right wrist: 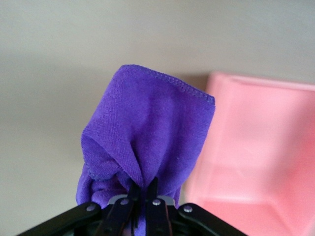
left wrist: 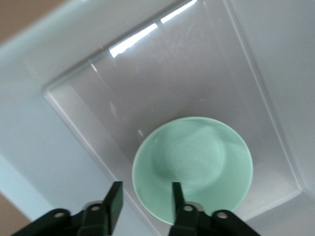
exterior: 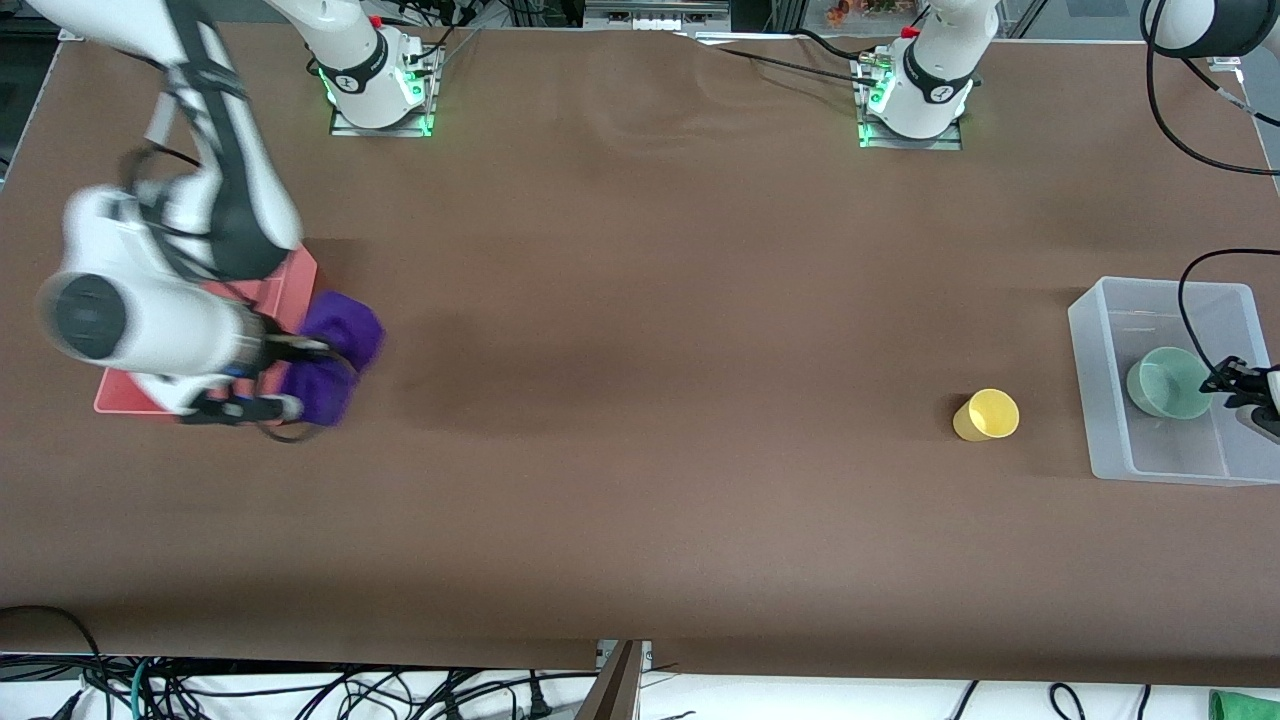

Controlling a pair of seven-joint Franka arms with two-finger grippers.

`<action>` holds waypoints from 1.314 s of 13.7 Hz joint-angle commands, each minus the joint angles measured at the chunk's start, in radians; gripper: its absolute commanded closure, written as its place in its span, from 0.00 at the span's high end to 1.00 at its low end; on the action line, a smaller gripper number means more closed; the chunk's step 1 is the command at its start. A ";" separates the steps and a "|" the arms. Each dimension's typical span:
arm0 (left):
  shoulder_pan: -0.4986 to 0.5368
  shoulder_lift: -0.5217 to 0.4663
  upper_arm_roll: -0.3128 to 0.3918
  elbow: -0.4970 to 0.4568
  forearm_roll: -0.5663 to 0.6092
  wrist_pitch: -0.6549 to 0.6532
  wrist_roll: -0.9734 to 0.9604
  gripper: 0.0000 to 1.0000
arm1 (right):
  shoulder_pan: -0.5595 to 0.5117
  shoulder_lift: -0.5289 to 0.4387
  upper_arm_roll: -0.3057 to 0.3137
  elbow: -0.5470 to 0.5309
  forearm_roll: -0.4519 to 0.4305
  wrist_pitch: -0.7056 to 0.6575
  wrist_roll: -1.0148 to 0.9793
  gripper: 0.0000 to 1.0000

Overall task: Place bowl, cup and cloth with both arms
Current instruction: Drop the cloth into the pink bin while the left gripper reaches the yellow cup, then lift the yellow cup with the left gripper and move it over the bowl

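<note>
The mint-green bowl (exterior: 1168, 382) sits in a clear plastic bin (exterior: 1098, 330) at the left arm's end of the table. My left gripper (exterior: 1232, 382) hangs open over the bin beside the bowl; in the left wrist view its open gripper (left wrist: 143, 195) stands above the bowl's rim (left wrist: 193, 164). The yellow cup (exterior: 986, 415) stands upright on the table beside the bin. My right gripper (exterior: 300, 350) is shut on the purple cloth (exterior: 336, 366) and holds it in the air at the edge of a pink tray (exterior: 290, 285). The right wrist view shows the cloth (right wrist: 147, 142) hanging from the gripper (right wrist: 143, 189).
The pink tray (right wrist: 261, 157) lies at the right arm's end of the table, partly hidden by the right arm. Brown table surface stretches between tray and cup. Cables hang along the table's edge nearest the front camera.
</note>
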 commanded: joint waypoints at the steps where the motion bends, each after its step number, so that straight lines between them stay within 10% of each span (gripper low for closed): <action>1: -0.011 -0.096 -0.080 0.001 -0.004 -0.105 -0.072 1.00 | -0.008 -0.030 -0.168 0.006 0.012 -0.115 -0.247 0.00; 5: -0.008 -0.125 -0.282 -0.041 -0.035 -0.179 -0.482 1.00 | -0.011 -0.018 -0.335 -0.052 0.012 -0.078 -0.447 0.00; 13: -0.011 -0.137 -0.376 -0.358 -0.116 0.173 -0.711 0.92 | -0.022 0.017 -0.359 -0.390 0.014 0.314 -0.446 0.00; 14: -0.013 -0.133 -0.379 -0.372 -0.116 0.184 -0.728 0.80 | -0.026 0.022 -0.359 -0.405 0.014 0.353 -0.444 0.09; 15: -0.011 -0.125 -0.379 -0.374 -0.116 0.187 -0.727 0.56 | -0.031 0.022 -0.359 -0.404 0.014 0.362 -0.443 0.78; 16: -0.004 -0.124 -0.381 -0.374 -0.116 0.186 -0.727 0.22 | -0.029 0.013 -0.359 -0.395 0.015 0.352 -0.441 1.00; 17: -0.005 -0.122 -0.381 -0.374 -0.118 0.184 -0.727 0.01 | -0.029 -0.003 -0.359 -0.378 0.023 0.349 -0.436 1.00; 18: -0.008 -0.107 -0.381 -0.374 -0.116 0.184 -0.730 0.00 | -0.029 -0.021 -0.359 -0.346 0.069 0.318 -0.443 1.00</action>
